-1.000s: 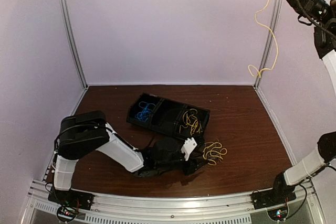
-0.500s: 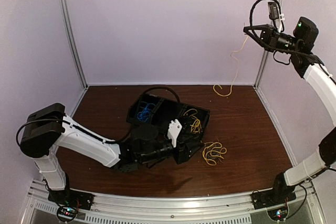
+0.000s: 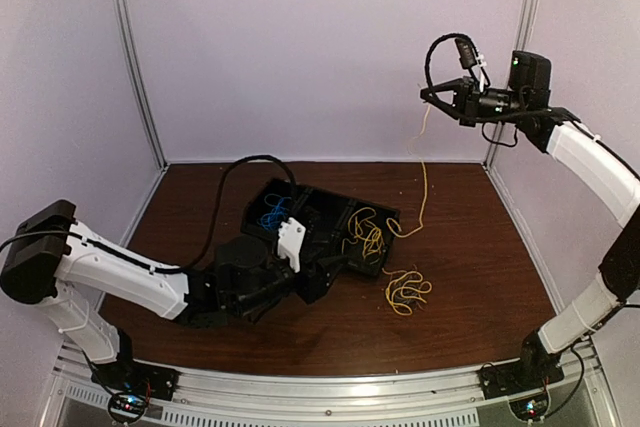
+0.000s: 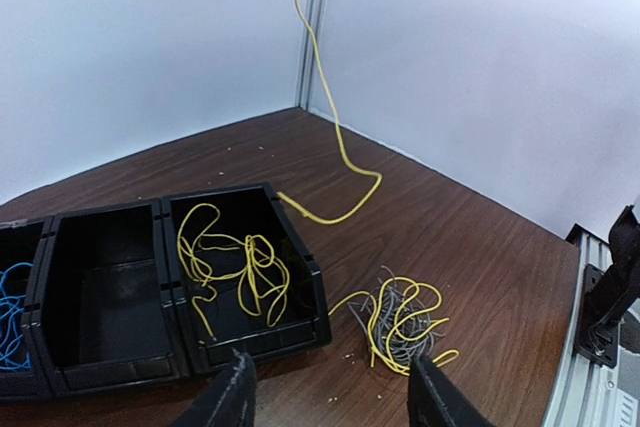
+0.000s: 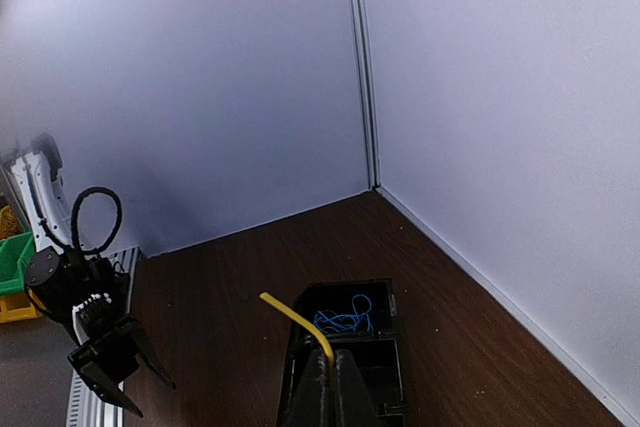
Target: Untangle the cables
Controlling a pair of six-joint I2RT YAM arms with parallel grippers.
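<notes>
A black tray [image 3: 300, 240] holds blue cables [image 3: 272, 215] in its left bin and yellow cables [image 3: 365, 235] in its right bin. A tangle of yellow and grey cables [image 3: 407, 290] lies on the table right of the tray. My right gripper [image 3: 428, 97] is high up, shut on a long yellow cable [image 3: 424, 182] that hangs down, its lower end resting by the tray's right bin. In the right wrist view the cable [image 5: 295, 317] sticks out of the shut gripper [image 5: 330, 367]. My left gripper [image 4: 330, 397] is open and empty, raised above the table, left of the tangle [image 4: 405, 322].
The tray's middle bin [image 4: 105, 292] is empty. Purple walls with metal corner posts [image 3: 135, 57] close in the back and sides. A metal rail [image 3: 320, 387] runs along the near edge. A green bin [image 5: 15, 267] stands outside the cell.
My right arm has come down and to the left with the yellow cable, whose lower end now reaches the tray. My left gripper has drawn back leftward from the tangle.
</notes>
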